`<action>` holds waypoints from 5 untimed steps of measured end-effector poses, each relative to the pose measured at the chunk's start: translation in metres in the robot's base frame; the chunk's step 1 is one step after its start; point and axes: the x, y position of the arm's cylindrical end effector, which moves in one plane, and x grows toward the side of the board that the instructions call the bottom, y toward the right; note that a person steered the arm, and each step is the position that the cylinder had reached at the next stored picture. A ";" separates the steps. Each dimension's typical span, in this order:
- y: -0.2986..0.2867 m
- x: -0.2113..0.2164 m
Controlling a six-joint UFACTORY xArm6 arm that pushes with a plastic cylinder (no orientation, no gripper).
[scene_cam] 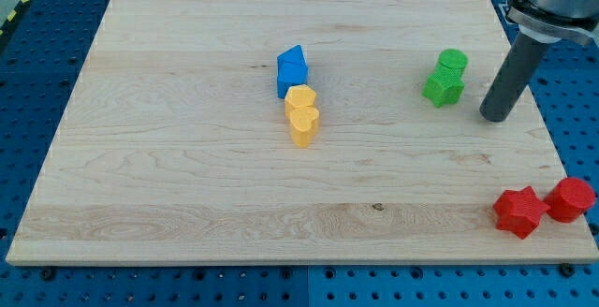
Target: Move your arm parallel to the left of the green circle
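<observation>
The green circle (453, 62) stands at the view's upper right, touching a green star (442, 87) just below and to its left. My tip (495, 116) is on the board to the right of the green star and below-right of the green circle, a short gap away from both. The dark rod rises from it toward the view's top right corner.
A blue block (292, 70) sits near the middle, with a yellow hexagon (299, 98) and a yellow heart (303, 124) touching in a line below it. A red star (519, 211) and a red circle (570, 199) sit at the lower right corner of the wooden board (187, 157).
</observation>
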 end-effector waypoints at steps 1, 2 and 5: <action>-0.008 0.010; -0.018 0.010; -0.089 0.018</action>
